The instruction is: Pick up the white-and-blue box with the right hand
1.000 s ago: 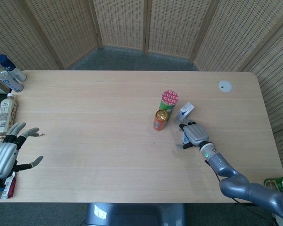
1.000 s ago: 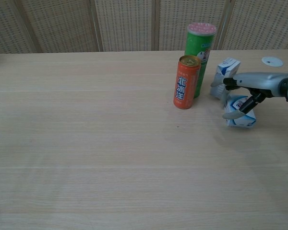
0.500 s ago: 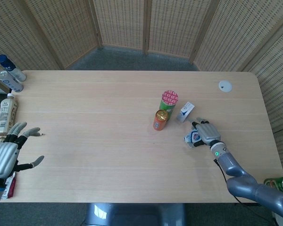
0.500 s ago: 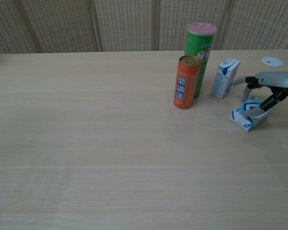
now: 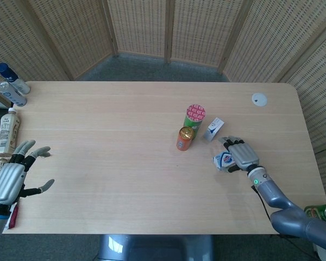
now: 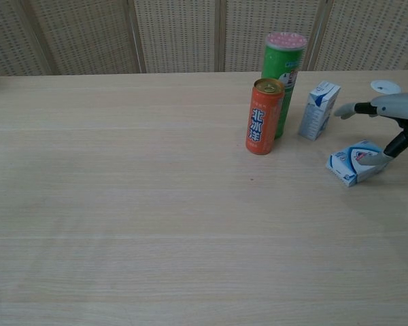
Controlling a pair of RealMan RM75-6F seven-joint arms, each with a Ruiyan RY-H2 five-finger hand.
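Observation:
The white-and-blue box lies flat on the table, right of the cans. My right hand is beside its right end with the fingers spread above and past it. Only the thumb tip touches the box's right end, and nothing is gripped. A second, smaller white-and-blue carton stands upright just left of the hand. My left hand hovers open off the table's left edge, seen only in the head view.
A green canister and an orange can stand left of the small carton. A white disc lies at the far right. Bottles line the left edge. A green can sits off the table's right corner.
The box went from standing on edge under my right hand to lying flat, shifted to the right. The right hand drew back to the right and its fingers lifted off the box.

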